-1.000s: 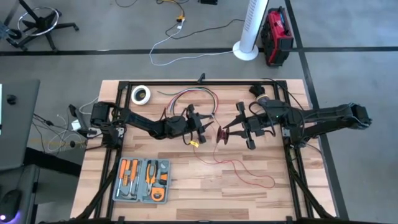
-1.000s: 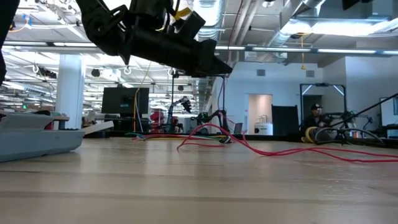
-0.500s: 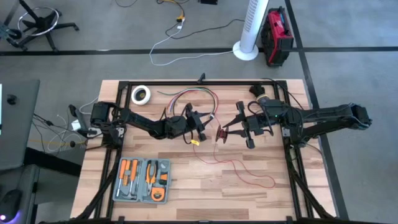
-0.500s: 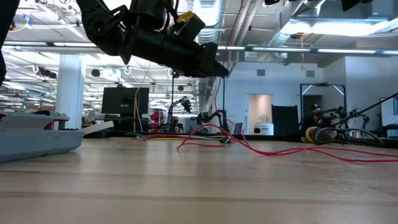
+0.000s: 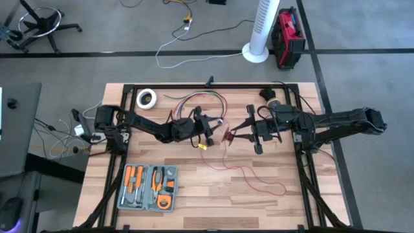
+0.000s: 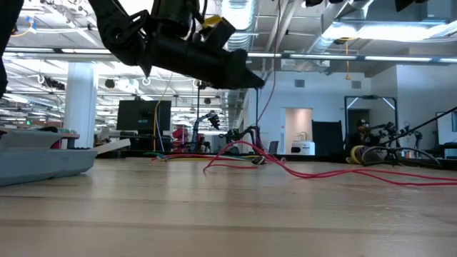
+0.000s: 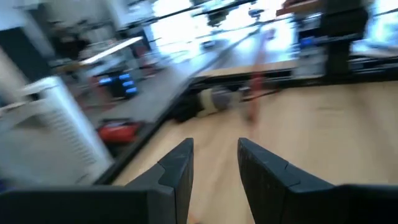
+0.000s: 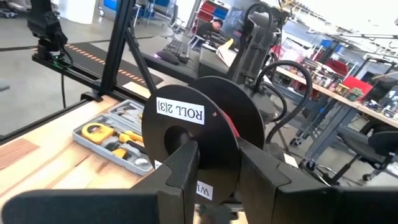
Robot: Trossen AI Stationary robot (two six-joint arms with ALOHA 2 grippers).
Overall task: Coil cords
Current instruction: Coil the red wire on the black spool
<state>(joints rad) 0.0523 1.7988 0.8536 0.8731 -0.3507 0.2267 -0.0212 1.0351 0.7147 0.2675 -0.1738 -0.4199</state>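
The cord is a thin red wire (image 5: 249,175) wound partly on a black spool (image 5: 229,136) that hangs mid-table with my right gripper (image 5: 240,134) shut on it. From the spool the wire drops and trails in loose loops over the boards toward the near right. In the low view it slants up from the tabletop (image 6: 258,107). My left gripper (image 5: 212,133) hovers just left of the spool. Its fingers (image 7: 180,165) stand open with nothing between them, and the wire shows as a blurred red streak (image 7: 255,106) ahead of them. My right gripper grips the spool at the lower part of its round flange (image 8: 205,134), one finger (image 8: 180,171) on each side. The labelled flange face is turned toward the wrist. The fingers come level from the table's right and hide the exact place of contact. The spool hangs clear of the table.
An open tool case (image 5: 149,186) with orange-handled tools lies at the near left. A roll of white tape (image 5: 146,98) and a bundle of coloured wires (image 5: 202,101) lie near the far edge. Bare boards stretch along the near side, under the loose wire.
My right gripper has carried the spool a little toward the table's left and far edge, closer to my left gripper. In the low view the wire below the spool, which hung nearly straight down, now slants and looks drawn straighter.
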